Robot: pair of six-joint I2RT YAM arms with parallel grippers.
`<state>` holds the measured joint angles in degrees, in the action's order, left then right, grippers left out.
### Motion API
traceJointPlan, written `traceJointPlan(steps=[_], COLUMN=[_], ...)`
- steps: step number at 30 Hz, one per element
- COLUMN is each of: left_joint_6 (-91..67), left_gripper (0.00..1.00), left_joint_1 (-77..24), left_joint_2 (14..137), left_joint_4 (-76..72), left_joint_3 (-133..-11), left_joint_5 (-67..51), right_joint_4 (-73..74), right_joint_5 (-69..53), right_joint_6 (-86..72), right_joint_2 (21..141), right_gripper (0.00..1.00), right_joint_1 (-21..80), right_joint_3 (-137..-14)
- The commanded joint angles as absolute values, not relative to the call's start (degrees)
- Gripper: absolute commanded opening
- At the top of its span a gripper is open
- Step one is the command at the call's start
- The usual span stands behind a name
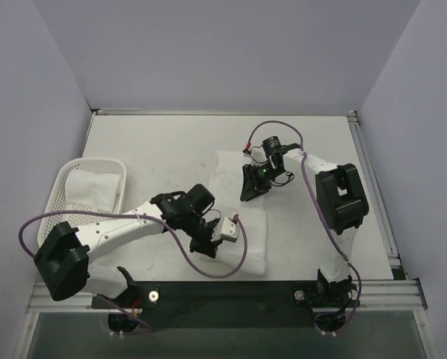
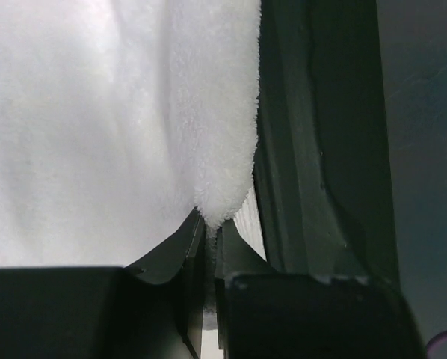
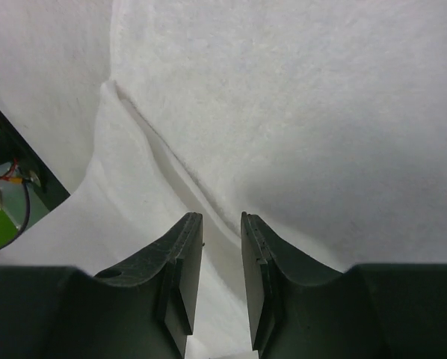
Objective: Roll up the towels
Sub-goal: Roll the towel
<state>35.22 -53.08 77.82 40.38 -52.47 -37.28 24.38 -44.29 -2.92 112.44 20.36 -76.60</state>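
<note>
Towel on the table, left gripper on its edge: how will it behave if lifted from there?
Probably floppy: the towel lies limp and creased. Likely to sag from the left gripper, which pinches just one edge. Fluffy terry pile probably resists slipping.

Fluffy matt terry cloth on the towel (image 2: 119,127), nubby pile. Smooth black plastic left gripper (image 2: 210,226), faint sheen. White perforated plastic basket (image 1: 59,193). Matt pale table (image 1: 164,149), lightly scuffed.

The right gripper (image 3: 219,222) is pointing at the white towel (image 3: 306,112), its jaws standing narrowly apart. A folded edge (image 3: 152,146) of the towel is running diagonally toward their gap
</note>
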Motion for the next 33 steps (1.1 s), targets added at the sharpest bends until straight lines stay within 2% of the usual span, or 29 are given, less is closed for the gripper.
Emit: traceJointPlan(steps=[1, 5, 14, 17, 21, 29, 33], left_joint_6=[31.7, 31.6, 30.1, 28.1, 26.5, 21.8, 16.5], left_gripper=[0.0, 0.0, 0.0, 0.0, 0.0, 0.04, 0.05], left_joint_1=[-48.4, -40.2, -31.6, -30.1, -28.2, -28.0, -27.4], left_joint_2=[81.2, 87.6, 106.1, 110.4, 113.9, 119.1, 120.9], left_joint_4=[43.1, 45.5, 44.8, 41.8, 40.3, 40.3, 38.8], left_joint_3=[-59.3, -66.3, -77.3, -77.7, -78.1, -79.7, -79.5], left_joint_5=[-45.5, -49.3, -52.5, -52.3, -51.3, -48.9, -48.8], right_joint_4=[25.5, 25.4, 26.8, 27.9, 29.5, 32.3, 32.4], right_joint_5=[-42.8, -43.2, -43.5, -43.9, -44.4, -53.0, -61.9], right_joint_6=[-1.7, -1.0, 1.1, 1.0, 0.4, -3.8, -7.7], right_joint_2=[115.0, 116.4, 116.8, 115.6, 112.5, 102.2, 99.4], right_gripper=[0.28, 0.27, 0.28, 0.33, 0.46, 0.44, 0.39], right_joint_1=[24.9, 25.7, 25.4, 24.4, 21.0, 11.8, 10.5], right_joint_3=[-74.9, -74.4, -77.0, -78.5, -79.2, -75.3, -72.0])
